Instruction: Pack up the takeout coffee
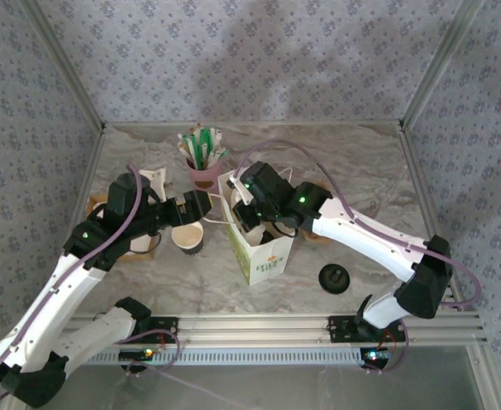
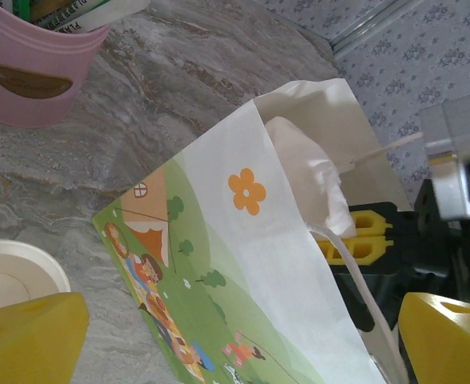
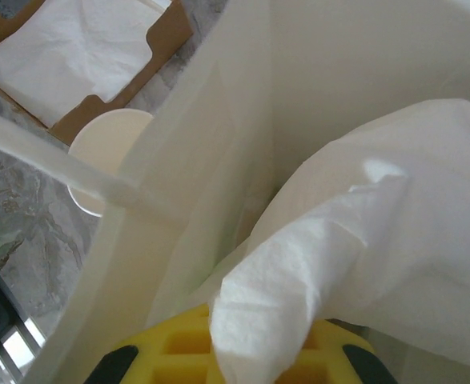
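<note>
While the right gripper (image 3: 239,352) clamps a napkin (image 3: 363,264) and the left gripper (image 2: 236,340) gapes, the flimsy lidless cup (image 1: 188,237) likely suits mid-wall grasping.

Counter (image 1: 361,171): stone-patterned, smooth, low sheen. Bag (image 1: 265,256): white paper, matt, printed. Napkin (image 3: 363,240) inside: soft, crinkled tissue paper. Pink holder (image 2: 34,72), 11 o'clock of bag: smooth satin plastic. Lid (image 1: 334,278), 4 o'clock of bag: black plastic, slight gloss. Left pincer (image 2: 239,344) fingers (image 2: 26,340): matt yellow plastic.
</note>
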{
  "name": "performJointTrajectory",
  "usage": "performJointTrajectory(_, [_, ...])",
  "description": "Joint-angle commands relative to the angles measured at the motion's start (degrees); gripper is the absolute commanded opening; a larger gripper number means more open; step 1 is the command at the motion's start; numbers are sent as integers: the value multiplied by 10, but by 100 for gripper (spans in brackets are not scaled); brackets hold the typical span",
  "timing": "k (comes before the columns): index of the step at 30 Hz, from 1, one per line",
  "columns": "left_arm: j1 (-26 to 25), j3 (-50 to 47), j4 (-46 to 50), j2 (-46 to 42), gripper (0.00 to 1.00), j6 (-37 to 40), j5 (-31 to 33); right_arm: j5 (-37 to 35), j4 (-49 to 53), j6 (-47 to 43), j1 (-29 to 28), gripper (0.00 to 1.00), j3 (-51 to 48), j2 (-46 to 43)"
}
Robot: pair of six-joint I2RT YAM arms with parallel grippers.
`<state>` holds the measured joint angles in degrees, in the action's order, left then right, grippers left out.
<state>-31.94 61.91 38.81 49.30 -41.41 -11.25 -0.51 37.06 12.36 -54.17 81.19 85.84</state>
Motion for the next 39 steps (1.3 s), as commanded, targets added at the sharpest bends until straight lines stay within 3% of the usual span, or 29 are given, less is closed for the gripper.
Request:
performJointTrajectory(1, [-3, 3, -15, 4, 99, -2, 5, 19, -23, 16, 6, 0, -11, 8])
performJointTrajectory(21, [-12, 20, -11, 13, 99, 3, 13, 6, -61, 26, 17, 0, -23, 71])
performJointTrajectory(26, [-12, 20, -8, -9, 99, 4, 43, 2, -61, 36, 10, 0, 0, 94])
performJointTrajectory(39, [-17, 27, -4, -24, 99, 1, 44, -29, -9, 46, 1, 33, 28, 67])
